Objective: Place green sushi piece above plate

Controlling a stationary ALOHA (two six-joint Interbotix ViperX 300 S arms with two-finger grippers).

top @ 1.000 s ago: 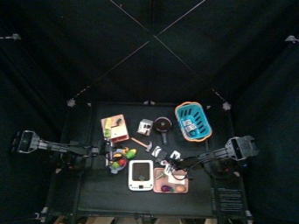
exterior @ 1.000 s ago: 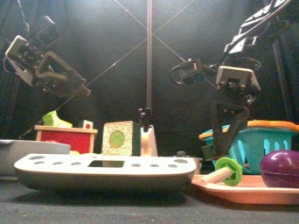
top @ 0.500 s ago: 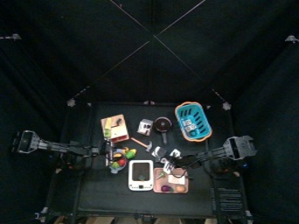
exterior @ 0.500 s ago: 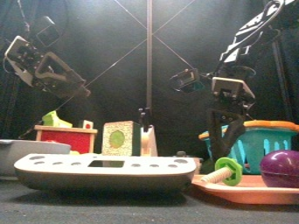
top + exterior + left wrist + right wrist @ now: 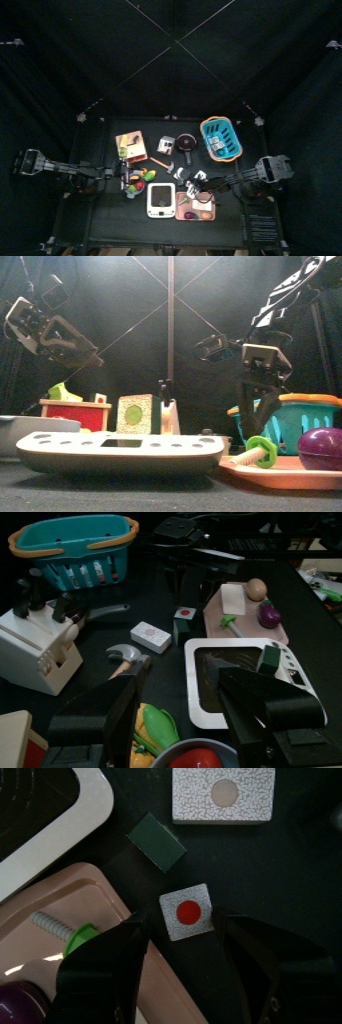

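The green sushi piece (image 5: 132, 414), a speckled square with a green centre, stands on edge behind the white tray; in the right wrist view the larger speckled piece has a pale beige centre. The pinkish plate (image 5: 94, 908) lies at the front right (image 5: 203, 212) (image 5: 281, 470) and holds a green bolt-shaped toy (image 5: 258, 449) and a purple ball (image 5: 321, 448). My right gripper (image 5: 187, 953) is open, hovering over a white sushi piece with a red dot (image 5: 187, 912) beside the plate. My left gripper (image 5: 181, 712) is open and empty, raised at the left (image 5: 74, 351).
A white tray (image 5: 162, 200) lies front centre beside the plate. A dark green square (image 5: 158, 841) lies near the red-dot piece. A blue basket (image 5: 221, 139) stands back right, a wooden board (image 5: 130, 145) back left, a white knife block (image 5: 34, 647) nearby.
My right gripper has shifted a little to the left and down, then held still. The left arm has not moved.
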